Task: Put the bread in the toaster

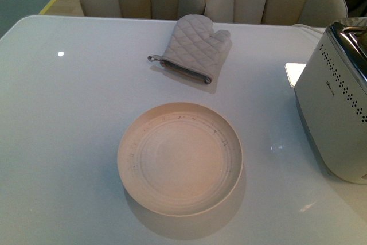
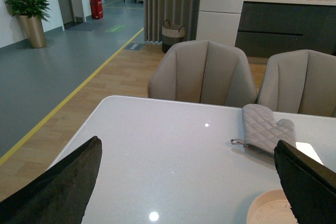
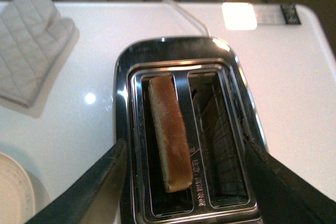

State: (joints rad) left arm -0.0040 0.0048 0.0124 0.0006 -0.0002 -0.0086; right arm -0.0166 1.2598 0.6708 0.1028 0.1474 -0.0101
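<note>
The bread (image 3: 170, 132) stands on edge inside one slot of the toaster (image 3: 178, 51), golden crust up; the slot beside it is empty. My right gripper (image 3: 189, 192) is open and empty above the toaster, its fingers (image 3: 100, 184) spread to either side of the chrome top, apart from the bread. In the front view the silver-white toaster (image 1: 335, 113) stands at the right edge and neither arm shows. My left gripper (image 2: 189, 182) is open and empty, held above the table.
An empty cream plate (image 1: 180, 156) sits mid-table, also in the left wrist view (image 2: 268, 208). A quilted grey oven mitt (image 1: 194, 47) lies behind it, also in the wrist views (image 2: 262, 129) (image 3: 29, 40). Beige chairs (image 2: 202, 72) line the far table edge.
</note>
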